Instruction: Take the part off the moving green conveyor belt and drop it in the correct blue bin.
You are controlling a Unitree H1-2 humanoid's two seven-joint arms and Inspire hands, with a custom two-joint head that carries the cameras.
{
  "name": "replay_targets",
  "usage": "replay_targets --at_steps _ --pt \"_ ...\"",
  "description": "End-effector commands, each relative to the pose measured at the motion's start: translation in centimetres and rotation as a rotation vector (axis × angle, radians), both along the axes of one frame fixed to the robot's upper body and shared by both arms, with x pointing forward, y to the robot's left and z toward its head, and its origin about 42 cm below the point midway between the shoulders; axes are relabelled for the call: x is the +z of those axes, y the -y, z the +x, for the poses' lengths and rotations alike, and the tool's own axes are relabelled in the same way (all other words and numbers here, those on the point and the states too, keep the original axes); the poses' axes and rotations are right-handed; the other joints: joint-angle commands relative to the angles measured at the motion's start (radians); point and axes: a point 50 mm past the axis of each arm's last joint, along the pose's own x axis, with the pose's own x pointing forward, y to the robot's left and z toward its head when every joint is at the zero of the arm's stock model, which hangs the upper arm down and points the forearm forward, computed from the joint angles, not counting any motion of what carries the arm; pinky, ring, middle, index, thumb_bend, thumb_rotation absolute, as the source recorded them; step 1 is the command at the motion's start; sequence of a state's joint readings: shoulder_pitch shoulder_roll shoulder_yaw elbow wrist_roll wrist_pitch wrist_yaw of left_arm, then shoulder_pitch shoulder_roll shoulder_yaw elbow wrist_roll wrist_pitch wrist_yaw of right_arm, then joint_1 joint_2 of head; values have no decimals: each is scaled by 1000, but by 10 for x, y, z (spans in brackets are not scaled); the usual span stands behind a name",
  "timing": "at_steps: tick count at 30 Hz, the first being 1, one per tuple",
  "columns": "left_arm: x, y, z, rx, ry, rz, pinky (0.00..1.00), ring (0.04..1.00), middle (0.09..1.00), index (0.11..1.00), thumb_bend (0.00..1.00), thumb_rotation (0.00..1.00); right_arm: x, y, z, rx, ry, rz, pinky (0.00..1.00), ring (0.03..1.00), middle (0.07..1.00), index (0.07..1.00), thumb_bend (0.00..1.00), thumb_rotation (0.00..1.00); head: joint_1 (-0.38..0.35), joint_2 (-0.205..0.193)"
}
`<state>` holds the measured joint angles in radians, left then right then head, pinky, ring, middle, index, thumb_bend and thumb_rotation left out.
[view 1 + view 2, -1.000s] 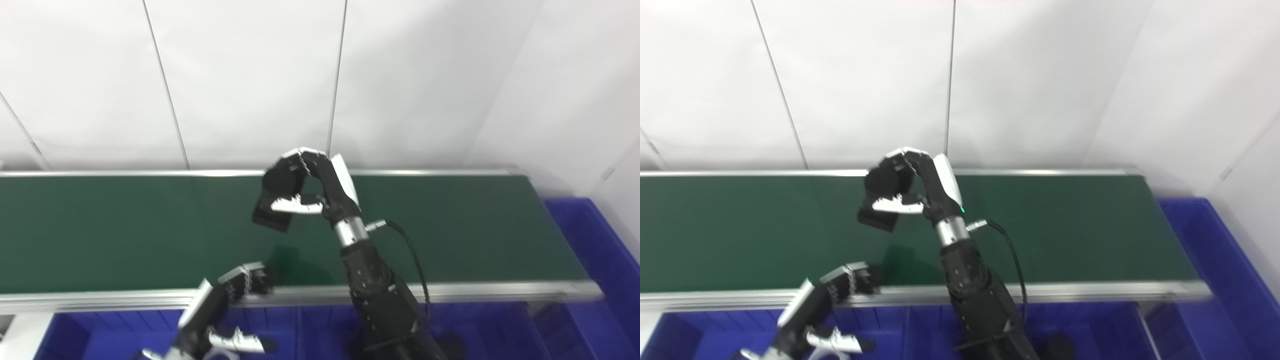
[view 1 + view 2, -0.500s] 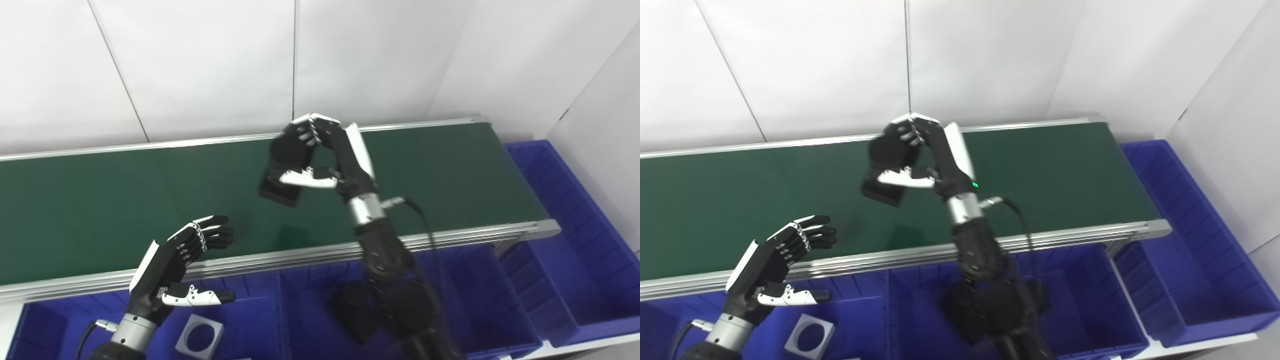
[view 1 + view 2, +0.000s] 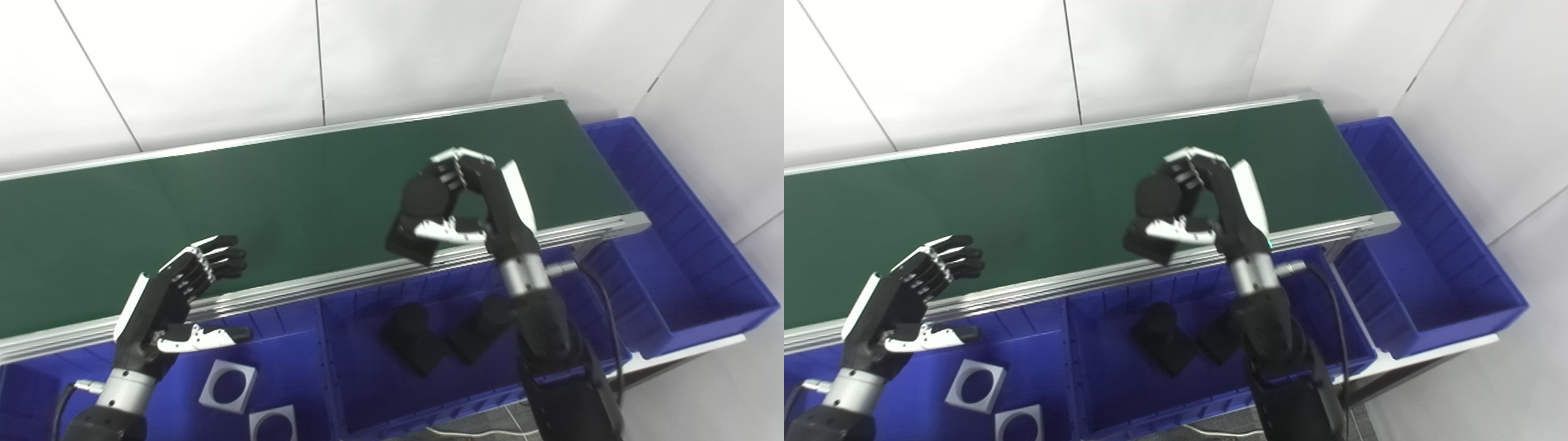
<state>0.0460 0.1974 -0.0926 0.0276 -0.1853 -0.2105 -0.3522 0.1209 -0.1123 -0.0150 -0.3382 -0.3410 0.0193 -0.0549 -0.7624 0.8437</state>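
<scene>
bins (image 3: 367, 398) nearest: middle bin already holds two black parts (image 3: 411, 339), left bin white square plates (image 3: 228, 386). left hand (image 3: 177, 300) idle, fingers apart. right hand (image 3: 465, 202) clamped on black part (image 3: 419, 223), lifted over belt (image 3: 184, 208) edge; release into middle bin judged outstanding.

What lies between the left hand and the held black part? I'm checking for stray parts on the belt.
Only bare green belt between the open left hand and the black part in the right hand, in both eye views.
</scene>
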Motion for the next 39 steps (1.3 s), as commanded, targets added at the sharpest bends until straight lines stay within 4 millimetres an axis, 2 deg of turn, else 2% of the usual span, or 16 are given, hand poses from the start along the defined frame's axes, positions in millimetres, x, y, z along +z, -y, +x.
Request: replay_targets --at_steps 1,7,16,30,39 --pt "15 -5 4 -3 58 -11 691 695 726 758 914 0 12 10 -8 -40 48 -21 372 435 482 501 520 0 -6 5" --pt "14 -11 5 2 61 1 689 698 725 758 908 0 3 37 -38 -157 -18 12 378 424 493 501 518 0 -35 11" --pt "14 -20 7 -16 57 -1 697 707 730 762 898 0 -15 59 -66 -254 -89 -20 380 426 494 507 518 0 -75 12" --pt "14 -26 5 -4 42 12 686 703 723 751 914 0 -71 96 -81 -445 -214 -11 364 417 489 506 518 0 -83 12" --pt "15 -29 6 -14 43 4 698 709 734 759 900 0 -93 101 -84 -503 -259 -13 362 412 496 506 518 0 -108 2"
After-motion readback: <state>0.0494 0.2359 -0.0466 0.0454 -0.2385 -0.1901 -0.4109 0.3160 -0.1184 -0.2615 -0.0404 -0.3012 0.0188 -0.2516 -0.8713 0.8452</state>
